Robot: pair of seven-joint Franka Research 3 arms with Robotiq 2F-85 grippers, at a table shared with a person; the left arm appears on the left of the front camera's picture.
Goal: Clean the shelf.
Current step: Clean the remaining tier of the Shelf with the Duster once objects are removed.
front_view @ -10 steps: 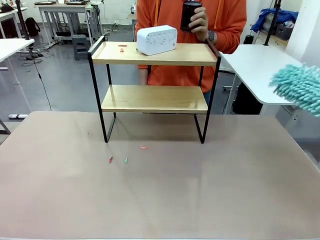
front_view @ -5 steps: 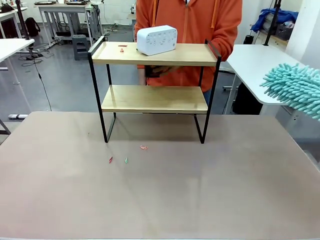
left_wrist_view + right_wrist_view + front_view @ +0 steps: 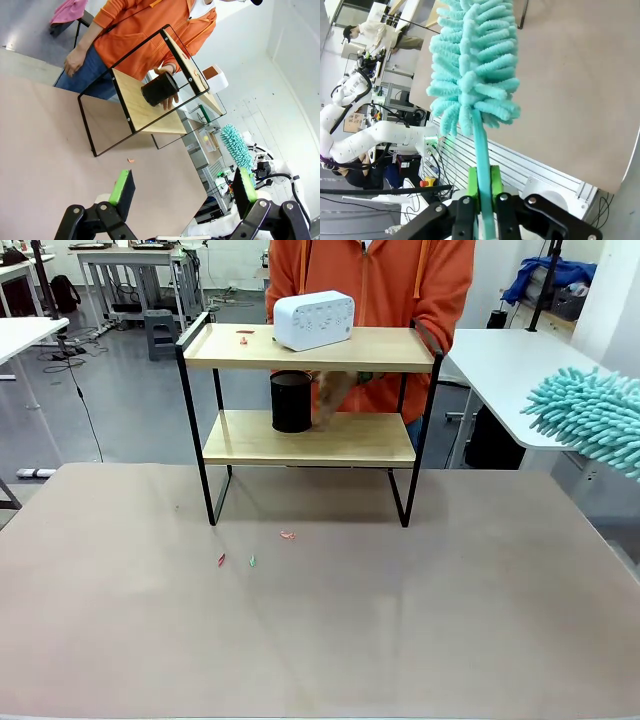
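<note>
Right wrist view: right gripper (image 3: pixel 485 186) clamps the teal duster (image 3: pixel 472 65) by its handle; left gripper (image 3: pixel 183 186) gapes wide, empty; shelf (image 3: pixel 350 440) stands upright, long side crosswise.

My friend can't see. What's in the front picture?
A person in orange holds a black cup on the lower board of a small shelf. A white box sits on top, scraps dot the table, and a fluffy teal duster pokes in from the right.
</note>
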